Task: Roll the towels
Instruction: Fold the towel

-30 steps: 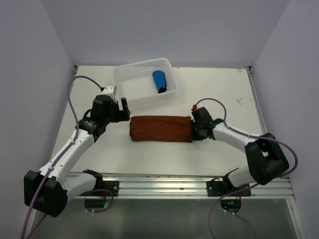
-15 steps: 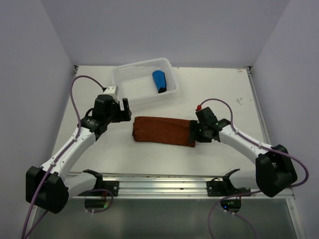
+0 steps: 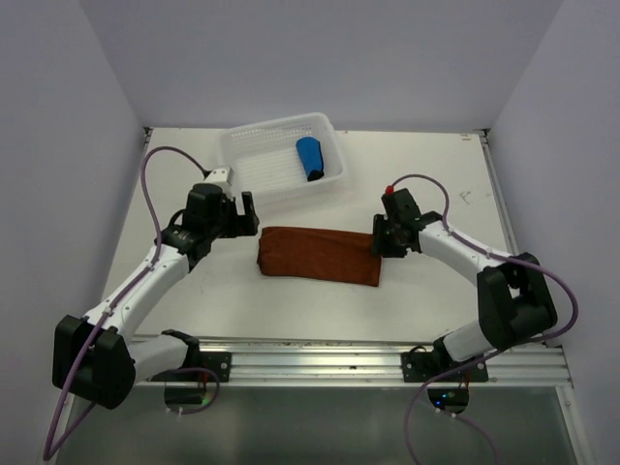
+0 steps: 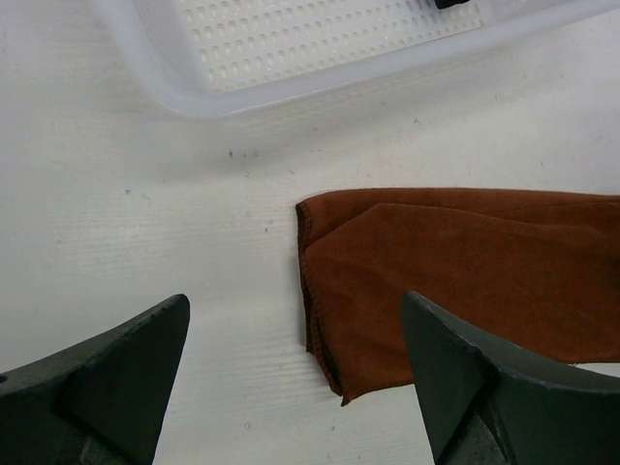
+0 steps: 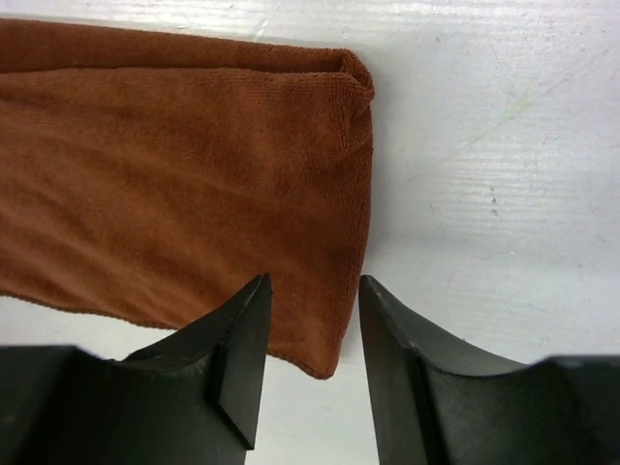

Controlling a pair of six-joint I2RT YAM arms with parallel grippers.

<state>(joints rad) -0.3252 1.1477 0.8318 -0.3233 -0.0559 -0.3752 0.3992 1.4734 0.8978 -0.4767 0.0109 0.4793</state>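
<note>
The rust-brown towel [image 3: 318, 256] lies flat, folded into a long strip, at the middle of the table. It also shows in the left wrist view [image 4: 465, 281] and the right wrist view [image 5: 174, 184]. The bright blue towel [image 3: 309, 158] lies rolled inside the white basket [image 3: 252, 160]. My left gripper [image 3: 247, 215] is wide open and empty, just left of the strip's left end [image 4: 295, 310]. My right gripper [image 3: 380, 244] is open a little over the strip's right end [image 5: 315, 291], and the cloth lies flat under it.
The basket's near rim [image 4: 320, 82] sits just beyond the brown towel. A metal rail [image 3: 320, 351] runs along the table's near edge. Walls close in the table on the left, right and back.
The brown towel's right end was drawn out to the right and now lies still. My right gripper has shifted toward the far side of that end. My left gripper edged right.
</note>
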